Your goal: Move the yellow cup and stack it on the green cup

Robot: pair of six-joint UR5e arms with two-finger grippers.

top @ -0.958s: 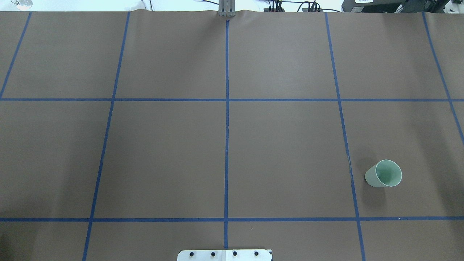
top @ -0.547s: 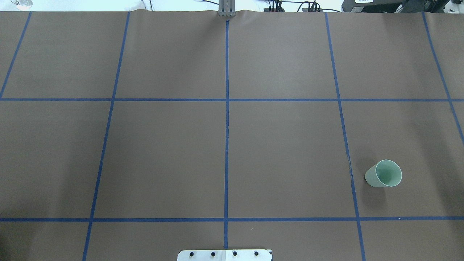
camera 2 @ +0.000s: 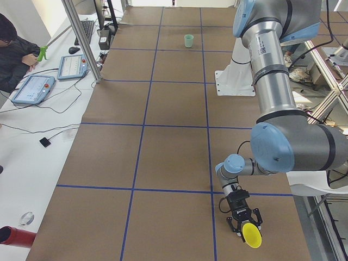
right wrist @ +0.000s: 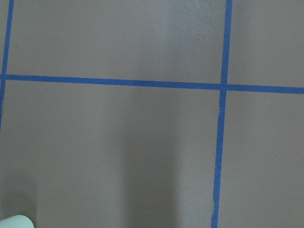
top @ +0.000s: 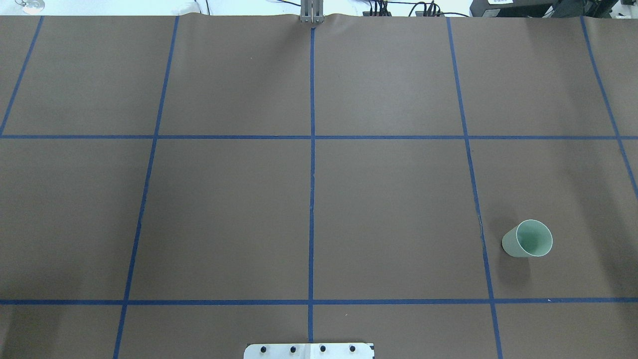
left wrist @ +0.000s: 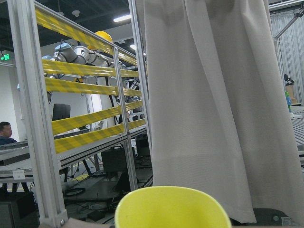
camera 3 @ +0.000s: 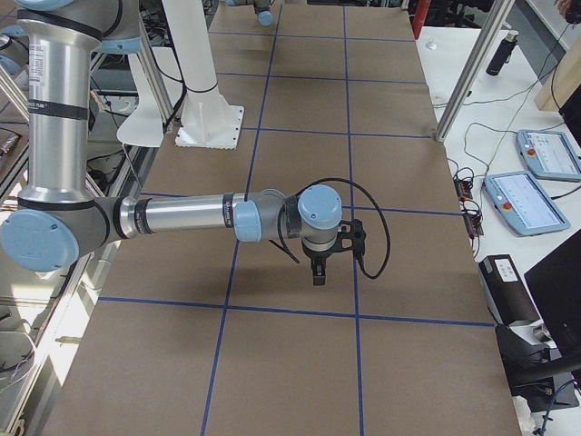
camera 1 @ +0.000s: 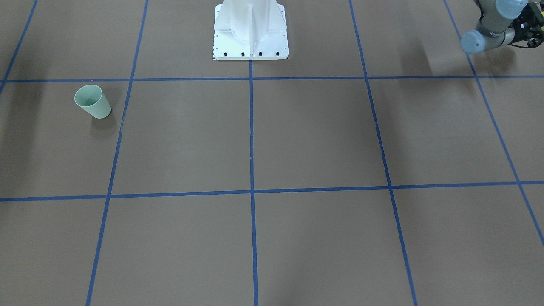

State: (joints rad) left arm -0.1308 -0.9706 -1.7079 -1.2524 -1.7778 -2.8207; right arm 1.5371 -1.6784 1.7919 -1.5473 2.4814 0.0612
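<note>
Near left end of table point(camera 2: 163, 109), yellow cup point(camera 2: 252, 236) (green cup point(camera 2: 188, 41) well apart)

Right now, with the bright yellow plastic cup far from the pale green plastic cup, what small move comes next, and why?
Probably the left arm should carry the bright yellow plastic cup, at the left gripper, towards the middle of the table. The pale green plastic cup stands upright at the opposite end, near the right gripper, so a hand-over seems needed.
</note>
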